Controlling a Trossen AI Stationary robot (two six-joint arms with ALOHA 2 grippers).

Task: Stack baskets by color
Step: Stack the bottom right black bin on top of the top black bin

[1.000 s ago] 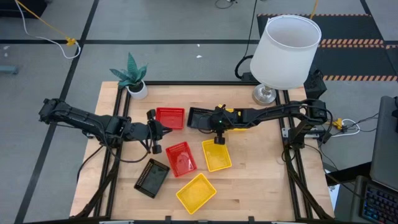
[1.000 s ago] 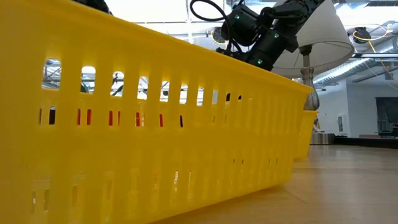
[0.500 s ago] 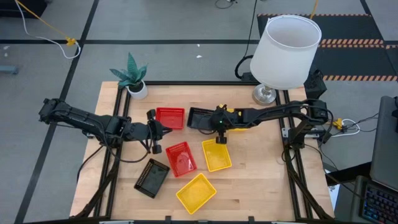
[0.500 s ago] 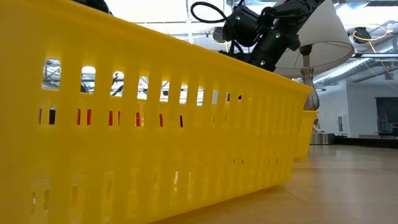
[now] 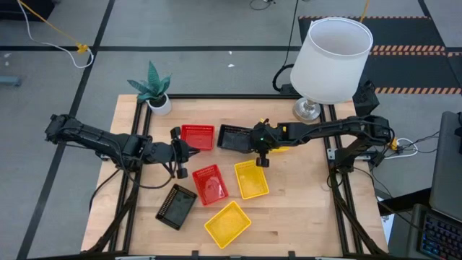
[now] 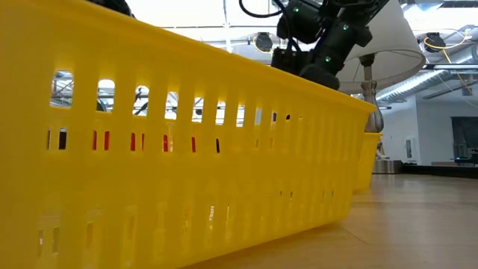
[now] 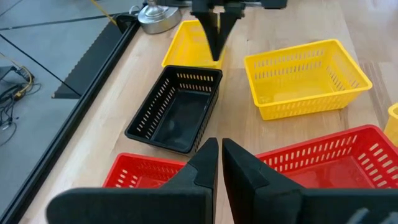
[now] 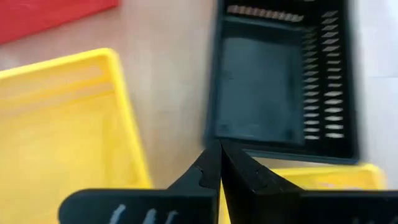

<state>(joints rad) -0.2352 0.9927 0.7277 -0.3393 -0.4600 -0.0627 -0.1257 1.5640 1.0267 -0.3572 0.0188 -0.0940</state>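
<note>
This looks like a robotics lab or test hall, not a home. The wooden table (image 5: pixel 303 209) stands on a black metal frame (image 5: pixel 339 188) with both arms bolted to it, on a grey concrete floor (image 5: pixel 216 25) marked with dark lines and a strip of orange-and-black hazard tape (image 5: pixel 404 49). Loose cables (image 5: pixel 50 40) trail across that floor, and a keyboard (image 5: pixel 440 235) shows at one edge. From table height, the room behind is a large open space with exposed silver ducts (image 6: pixel 448 71) and ceiling lights. The lamp (image 5: pixel 330 61) and potted plant (image 5: pixel 153 90) are props set on the table's far corners.
</note>
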